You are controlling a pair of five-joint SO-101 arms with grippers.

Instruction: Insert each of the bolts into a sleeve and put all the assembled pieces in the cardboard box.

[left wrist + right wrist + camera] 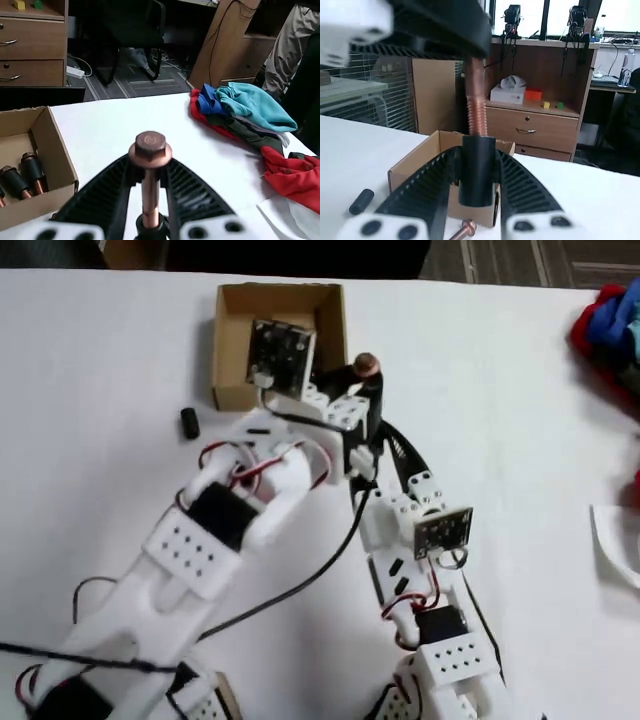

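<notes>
My left gripper (149, 172) is shut on a copper bolt (149, 150), held upright with its hex head on top. The bolt's threaded tip sits in the mouth of a black sleeve (476, 170), and my right gripper (476, 167) is shut on that sleeve. In the high view the bolt head (365, 365) shows just right of the cardboard box (228, 340), with the left gripper (360, 390) over the right gripper (362, 455). Assembled pieces (25, 175) lie inside the box (52, 150). A loose sleeve (189, 422) lies left of the box, and a loose bolt (462, 231) lies on the table under the right gripper.
A pile of coloured clothes (610, 325) lies at the table's right edge, with a white object (615, 545) in front of it. Black cables (300, 585) run between the two arms. The table's far edge is just behind the box.
</notes>
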